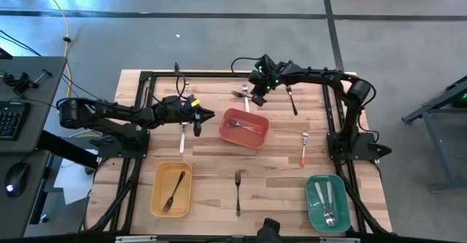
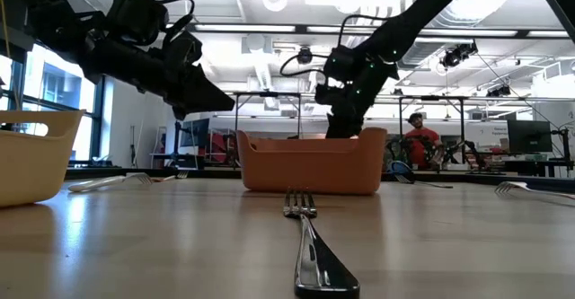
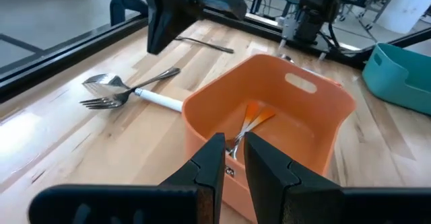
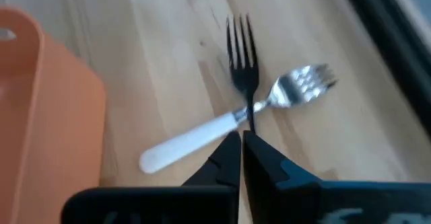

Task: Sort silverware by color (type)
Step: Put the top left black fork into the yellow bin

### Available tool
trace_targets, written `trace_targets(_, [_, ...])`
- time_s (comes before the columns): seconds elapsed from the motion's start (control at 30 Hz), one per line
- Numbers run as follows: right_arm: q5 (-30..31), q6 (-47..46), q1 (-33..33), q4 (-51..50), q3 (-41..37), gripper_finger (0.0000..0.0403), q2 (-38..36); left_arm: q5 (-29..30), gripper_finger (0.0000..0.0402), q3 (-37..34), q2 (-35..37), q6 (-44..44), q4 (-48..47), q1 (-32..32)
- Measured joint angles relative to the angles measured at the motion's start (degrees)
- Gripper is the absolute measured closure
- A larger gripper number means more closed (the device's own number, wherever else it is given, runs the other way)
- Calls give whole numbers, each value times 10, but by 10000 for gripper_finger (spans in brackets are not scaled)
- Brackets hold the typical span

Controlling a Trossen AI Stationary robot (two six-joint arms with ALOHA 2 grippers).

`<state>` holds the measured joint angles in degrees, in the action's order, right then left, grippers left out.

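my right gripper [image 4: 241,138] clenched shut above a dark fork [image 4: 243,56] crossing a white-handled fork [image 4: 202,138] at frame centre, left gripper [image 3: 232,158] seemingly empty, slightly parted

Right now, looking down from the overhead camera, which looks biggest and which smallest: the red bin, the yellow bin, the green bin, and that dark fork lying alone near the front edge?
Largest to smallest in the high view:
1. yellow bin, green bin and red bin: these look much alike, so I won't rank them.
2. dark fork: clearly smallest, thin and shorter than any bin.
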<state>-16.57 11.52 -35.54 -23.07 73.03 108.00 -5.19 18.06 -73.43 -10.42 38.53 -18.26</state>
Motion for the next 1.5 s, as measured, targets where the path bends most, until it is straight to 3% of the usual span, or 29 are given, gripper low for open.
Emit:
trace_targets(0.13, [0,4,16,-12,0,378,18,0,355,0,-6,0,10,3])
trace_targets(0.4, [31,0,25,41,0,264,71,0,355,0,-10,-15,15,4])
trace_targets(0.5, [27,-1,24,46,2,252,84,0,355,0,-10,-15,15,4])
trace_targets(0.67, [32,9,25,49,3,286,91,0,355,0,-10,-15,16,4])
trace_targets(0.9, [40,24,21,43,2,392,93,1,355,0,-10,-15,16,4])
trace_targets(1.5, [28,2,12,13,1,399,-4,1,355,0,-10,-15,18,4])
